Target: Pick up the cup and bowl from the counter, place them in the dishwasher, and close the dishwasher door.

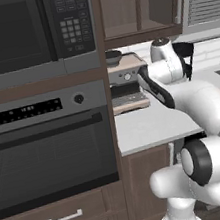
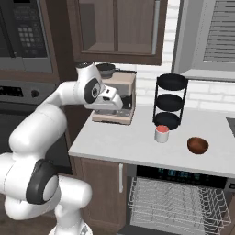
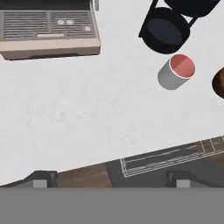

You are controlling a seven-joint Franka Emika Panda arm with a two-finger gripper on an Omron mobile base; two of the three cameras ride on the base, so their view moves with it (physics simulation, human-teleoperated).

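Observation:
A grey cup (image 2: 161,133) with a red inside stands on the pale counter (image 2: 114,142), in front of a black stand. To its right sits a brown bowl (image 2: 198,145). In the hand view the cup (image 3: 176,71) is at the upper right and the bowl (image 3: 218,82) is cut by the right edge. My gripper (image 2: 117,106) hovers above the counter's left part, well left of the cup. It is open (image 3: 111,183), with nothing between its fingers. The dishwasher (image 2: 183,174) under the counter is open, its wire rack (image 2: 174,202) pulled out. Its door is folded down below the rack.
A beige coffee machine (image 2: 127,92) stands at the back left of the counter, just behind my hand. A black three-tier stand (image 2: 170,101) rises behind the cup. A wall oven (image 1: 48,152) and microwave (image 1: 18,31) fill the left side.

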